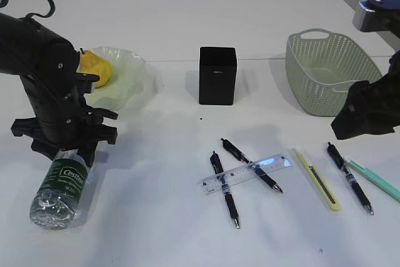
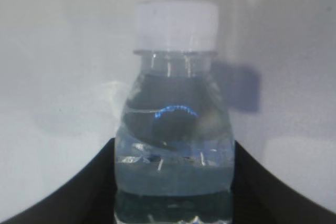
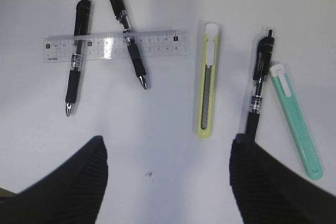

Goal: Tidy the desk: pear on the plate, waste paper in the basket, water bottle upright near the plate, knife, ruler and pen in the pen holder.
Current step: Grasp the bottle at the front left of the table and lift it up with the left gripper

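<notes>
Exterior: our left gripper [image 1: 62,148] straddles the neck end of the small clear green-labelled water bottle [image 1: 60,187], lying on the white desk [image 1: 156,229] near the pale green ruffled plate [image 1: 128,76].

Left wrist: fingers flank the bottle; we have it gripped. Squeeze centred below the white cap [image 2: 176,24].

Right wrist: right gripper [image 3: 168,177] released, above the pale yellow utility knife [image 3: 207,82].

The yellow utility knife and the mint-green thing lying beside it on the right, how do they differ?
The knife is pale yellow with a dark strip down its middle; the mint-green tool is plain green with no such strip. The knife lies nearly straight up the right wrist view, while the green tool lies slanted. A black pen lies between them, close against the green tool's white end. Both are slim, white-tipped and flat on the desk.
</notes>
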